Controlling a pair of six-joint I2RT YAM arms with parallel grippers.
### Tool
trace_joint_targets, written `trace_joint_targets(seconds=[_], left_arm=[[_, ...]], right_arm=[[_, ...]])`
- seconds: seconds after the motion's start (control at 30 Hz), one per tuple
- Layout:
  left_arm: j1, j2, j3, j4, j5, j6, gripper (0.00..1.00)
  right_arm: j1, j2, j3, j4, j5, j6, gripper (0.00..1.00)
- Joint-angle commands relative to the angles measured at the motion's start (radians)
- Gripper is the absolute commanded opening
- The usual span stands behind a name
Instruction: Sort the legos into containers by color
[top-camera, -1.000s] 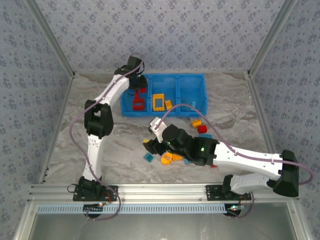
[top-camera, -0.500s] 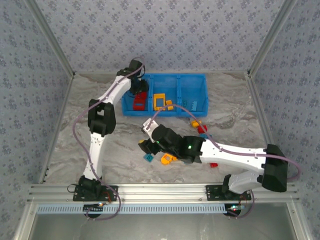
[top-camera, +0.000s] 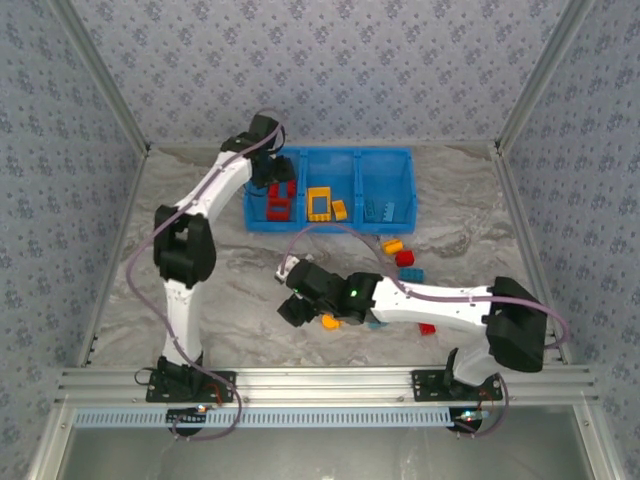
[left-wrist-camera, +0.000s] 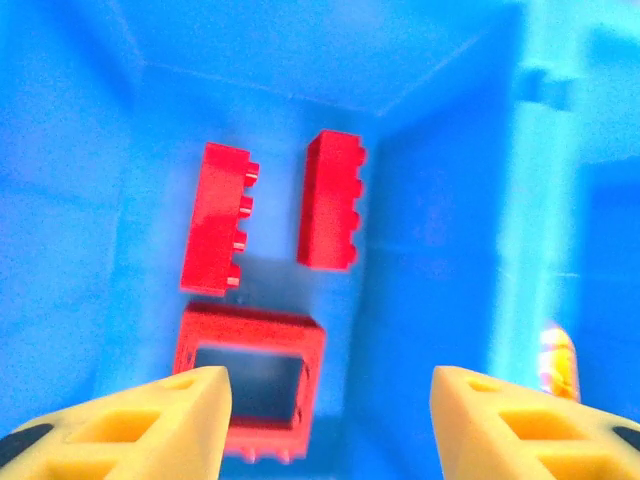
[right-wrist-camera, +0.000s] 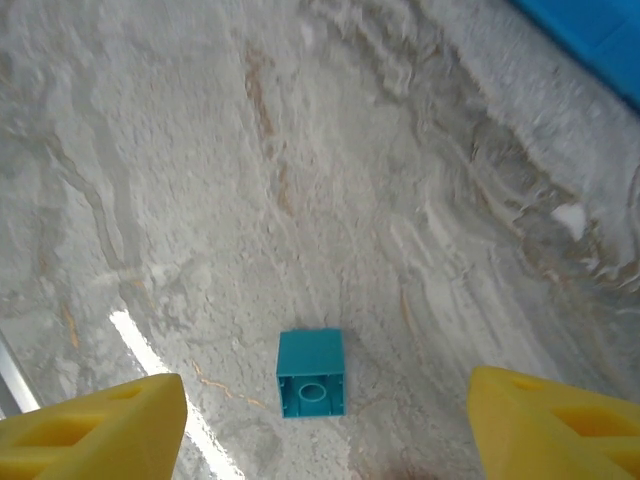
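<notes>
Inspected table (top-camera: 230, 290): blue bin (top-camera: 380, 152) at far side, three red legos (left-wrist-camera: 330, 200) in its left compartment. Found left pincer (left-wrist-camera: 325, 400) apart, empty, above them. Found right pincer (right-wrist-camera: 325, 410) apart over teal lego (right-wrist-camera: 311, 372) on near table. Judged it light, rigid, slick; recommended gripping flat opposite sides.

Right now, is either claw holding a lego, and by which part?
Nothing is held. Left claw open above red legos in the bin; right claw open over a teal lego on the table.
</notes>
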Motion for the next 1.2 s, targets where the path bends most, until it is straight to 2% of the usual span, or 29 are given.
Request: trace_joint_targets(seconds=[0.0,0.27,0.47,0.7,0.83,0.93,1.03,1.13,1.17], left_arm=[[-0.021,-0.244,-0.136,0.015,-0.056,-0.037,0.57],[-0.074,-0.738,-0.532,-0.038,-0.009,-0.076,0.60],[-0.095,-1.047,-0.699,-0.112,0.056,-0.097,0.62],[-0.126,-1.271,-0.795,-0.189,0.092,-0.043,0.62],[-0.134,-1.335,-0.810,-0.222,0.129,-0.005,0.63],[-0.153,-1.372,-0.828,-0.190,0.156,-0.002,0.64],[-0.243,-1.365,-0.828,-0.128,0.103,-0.020,0.66],[-0.473,-1.276,-0.805,-0.056,-0.127,-0.022,0.66],[-0.579,-1.217,-0.780,-0.037,-0.232,-0.009,0.66]], right_arm=[[0.013,0.086,0.019,-0.047,-0.014,0.013,0.77],[0.011,0.266,0.098,-0.085,-0.007,0.027,0.77],[0.004,0.322,0.112,-0.074,-0.040,0.050,0.65],[-0.010,0.355,0.095,-0.028,-0.054,0.084,0.43],[-0.011,0.340,0.100,-0.038,-0.038,0.101,0.37],[-0.019,0.276,0.094,-0.058,-0.018,0.112,0.35],[-0.075,0.160,0.077,-0.104,-0.005,0.130,0.34],[-0.183,0.038,0.060,-0.169,0.000,0.144,0.35],[-0.239,0.001,0.055,-0.187,-0.006,0.147,0.35]])
